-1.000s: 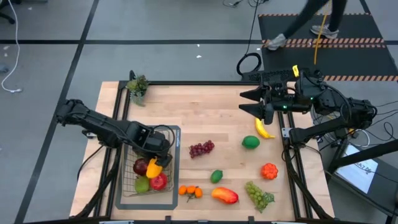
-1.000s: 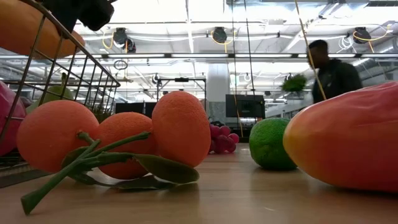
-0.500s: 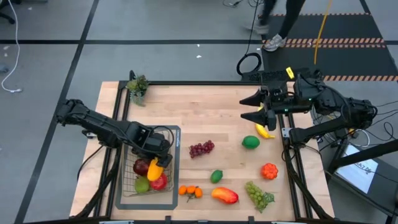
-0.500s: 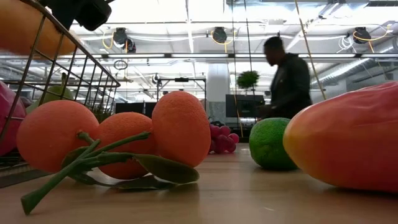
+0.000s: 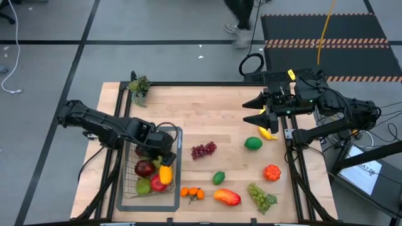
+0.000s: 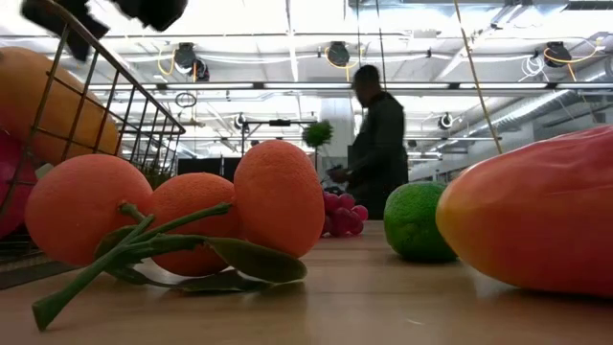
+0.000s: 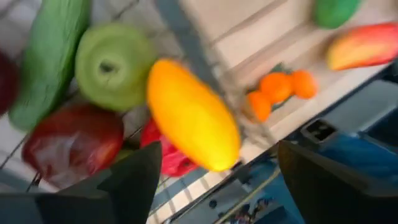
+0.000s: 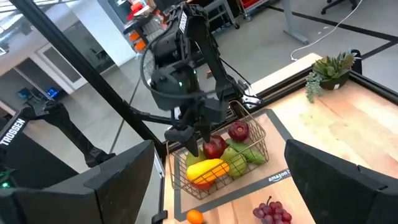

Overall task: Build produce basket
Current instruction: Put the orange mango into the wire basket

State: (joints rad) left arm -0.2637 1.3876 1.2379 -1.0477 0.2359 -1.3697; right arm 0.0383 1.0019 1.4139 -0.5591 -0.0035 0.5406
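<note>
The wire basket [image 5: 133,188] stands on a grey mat at the table's near left. It holds red apples [image 5: 144,168], a green pear [image 5: 144,186], a cucumber [image 7: 46,56] and a yellow mango [image 7: 193,115], which lies on top of the other fruit. My left gripper [image 7: 217,186] hovers open just above the mango [image 5: 165,174], touching nothing. My right gripper [image 5: 251,110] stands open and raised over the table's far right, above the banana [image 5: 267,131], with nothing between its fingers.
Loose on the table are purple grapes [image 5: 203,149], two limes [image 5: 218,177] [image 5: 253,144], oranges [image 5: 192,193], a red-orange mango [image 5: 227,197], green grapes [image 5: 261,196] and an orange-red fruit [image 5: 271,172]. A potted sprig [image 5: 139,86] stands at the far left. A person [image 5: 242,19] walks beyond the far edge.
My left gripper has let go of the yellow mango and risen a little above the basket. The mango has dropped onto the fruit in the basket, nearer its right wall. Beyond the table a person has walked from right to left.
</note>
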